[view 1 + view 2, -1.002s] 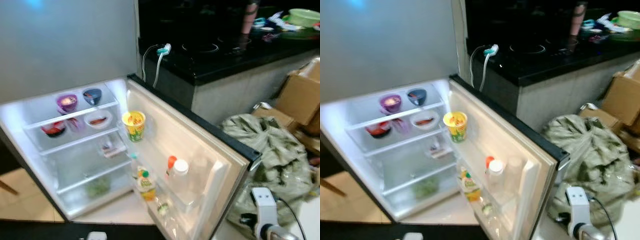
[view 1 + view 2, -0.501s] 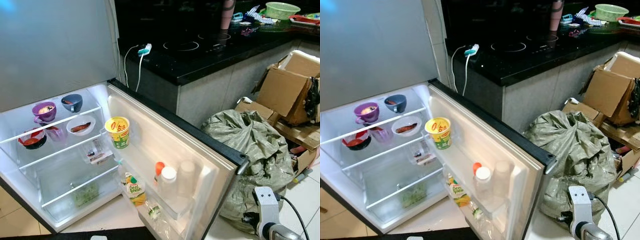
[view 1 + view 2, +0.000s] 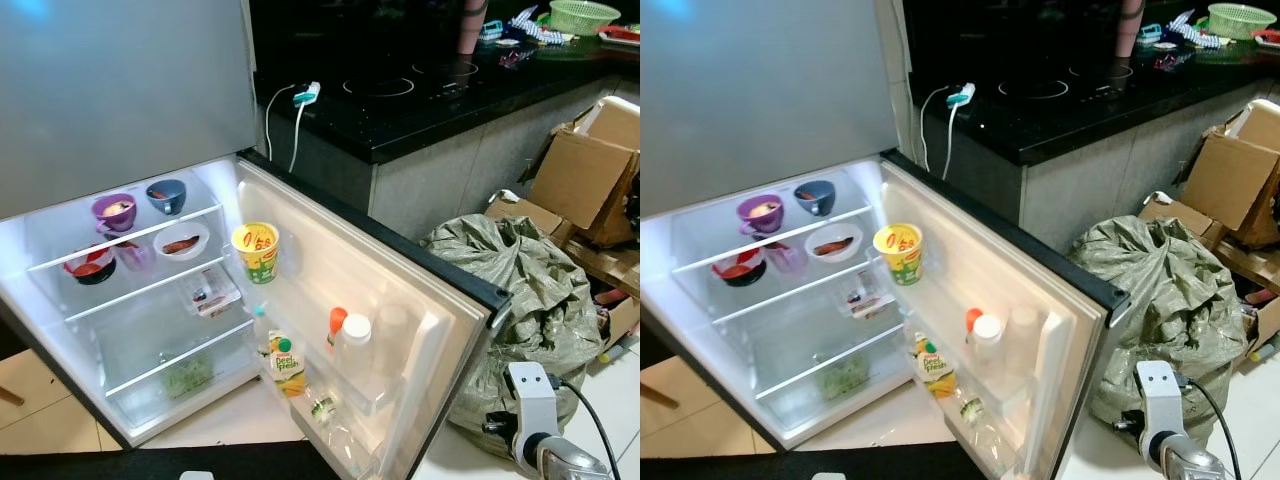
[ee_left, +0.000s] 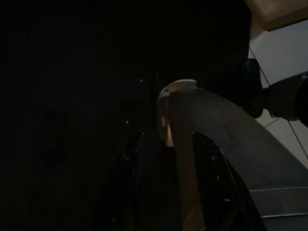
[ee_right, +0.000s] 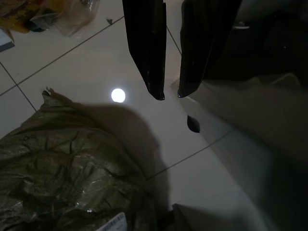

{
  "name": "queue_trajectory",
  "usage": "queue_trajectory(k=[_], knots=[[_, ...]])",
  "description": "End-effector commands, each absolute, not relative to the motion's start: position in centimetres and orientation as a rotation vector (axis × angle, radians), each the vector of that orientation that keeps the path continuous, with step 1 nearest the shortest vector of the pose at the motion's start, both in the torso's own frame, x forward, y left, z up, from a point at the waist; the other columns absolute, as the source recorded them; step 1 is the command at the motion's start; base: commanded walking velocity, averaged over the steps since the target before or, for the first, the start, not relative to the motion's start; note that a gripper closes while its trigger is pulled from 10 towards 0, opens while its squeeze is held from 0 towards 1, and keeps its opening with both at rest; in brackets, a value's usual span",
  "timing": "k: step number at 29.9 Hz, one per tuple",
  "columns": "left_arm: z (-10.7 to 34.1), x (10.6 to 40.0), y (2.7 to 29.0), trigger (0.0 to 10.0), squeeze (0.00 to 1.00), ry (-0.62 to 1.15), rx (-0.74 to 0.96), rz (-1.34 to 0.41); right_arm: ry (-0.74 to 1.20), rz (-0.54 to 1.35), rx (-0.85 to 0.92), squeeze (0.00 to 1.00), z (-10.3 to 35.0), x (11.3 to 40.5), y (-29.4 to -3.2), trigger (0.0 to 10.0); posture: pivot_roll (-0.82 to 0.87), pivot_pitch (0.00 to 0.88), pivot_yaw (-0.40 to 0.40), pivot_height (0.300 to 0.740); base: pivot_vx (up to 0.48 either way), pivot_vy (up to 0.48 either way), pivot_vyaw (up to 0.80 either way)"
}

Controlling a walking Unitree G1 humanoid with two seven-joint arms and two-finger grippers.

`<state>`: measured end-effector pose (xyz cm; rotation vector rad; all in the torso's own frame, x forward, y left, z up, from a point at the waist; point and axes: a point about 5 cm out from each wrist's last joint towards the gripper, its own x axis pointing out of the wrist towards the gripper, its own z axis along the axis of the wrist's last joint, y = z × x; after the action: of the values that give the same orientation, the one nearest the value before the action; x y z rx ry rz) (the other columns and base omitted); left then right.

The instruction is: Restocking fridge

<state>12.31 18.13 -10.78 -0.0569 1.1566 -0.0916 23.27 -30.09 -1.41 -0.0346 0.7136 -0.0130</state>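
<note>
Kitchen floor; open fridge (image 3: 300, 300) left of idle right end effector (image 5: 167, 94).

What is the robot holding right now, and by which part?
The right gripper holds nothing, its fingers apart over the floor tiles. The left wrist view is too dark to tell.

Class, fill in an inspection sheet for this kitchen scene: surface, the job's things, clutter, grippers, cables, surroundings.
Surface: pale tiled floor; glass shelves inside.
Job's things: fridge with its door wide open; purple cup and blue cup on the top shelf, white dish below; yellow cup, juice carton and white-capped bottle in the door racks.
Clutter: green sack and cardboard boxes on the floor.
Grippers: right gripper hangs over the floor, slightly open; left gripper in darkness.
Cables: charger cable hangs off the black counter.
Surroundings: green basket on the counter.
</note>
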Motion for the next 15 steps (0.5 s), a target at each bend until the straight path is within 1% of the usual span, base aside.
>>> queue_trajectory(k=[1,15], knots=[[-11.10,11.21,18.28,10.0,0.00,1.200,-0.048,-0.094,0.706,-0.019,-0.042,0.00,-1.26,23.33,-30.26,10.0,-0.06,0.000,0.010,0.740,-0.360,0.000,0.00],[-11.12,11.30,17.87,10.0,0.00,1.197,-0.056,-0.098,0.705,-0.019,-0.051,0.00,-1.14,23.49,-30.29,10.0,-0.06,0.000,0.010,0.740,-0.358,0.000,0.00]])
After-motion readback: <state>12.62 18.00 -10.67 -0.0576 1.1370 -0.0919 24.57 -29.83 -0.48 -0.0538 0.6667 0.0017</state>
